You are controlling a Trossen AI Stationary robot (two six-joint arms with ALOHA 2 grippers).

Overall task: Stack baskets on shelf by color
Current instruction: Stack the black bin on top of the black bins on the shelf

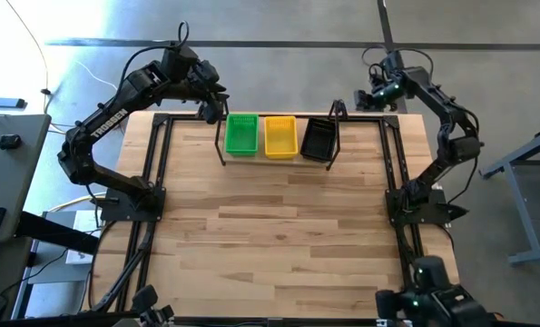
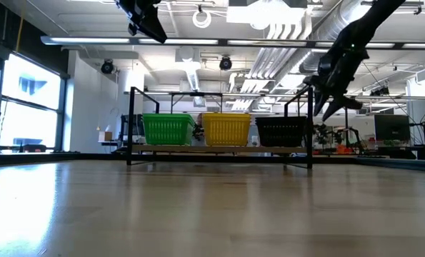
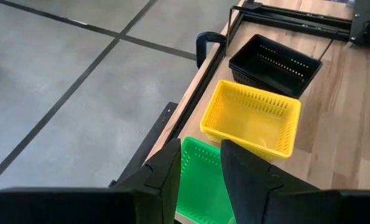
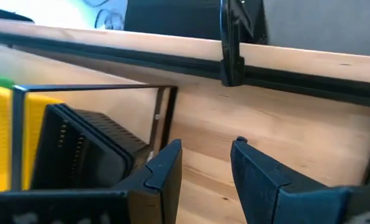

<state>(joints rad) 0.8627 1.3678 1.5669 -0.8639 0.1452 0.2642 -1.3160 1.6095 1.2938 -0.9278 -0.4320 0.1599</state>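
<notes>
Three stacks of baskets stand in a row on the shelf (image 2: 219, 149) at the table's far edge: green (image 1: 241, 133), yellow (image 1: 280, 136) and black (image 1: 319, 139), the black one turned slightly askew. The low view shows green (image 2: 168, 129), yellow (image 2: 226, 128) and black (image 2: 282, 131) side by side between the looped ends. My left gripper (image 1: 217, 107) hovers open above the shelf's left end, over the green baskets (image 3: 200, 183). My right gripper (image 1: 374, 98) hangs open just right of the shelf's right end, beside the black baskets (image 4: 85, 149). Neither touches anything.
Black rails (image 1: 161, 163) frame the slatted wooden tabletop on the left and right (image 1: 392, 163). A clamp (image 3: 204, 43) grips the far table edge behind the shelf. The tabletop in front of the shelf (image 1: 270, 236) carries no objects.
</notes>
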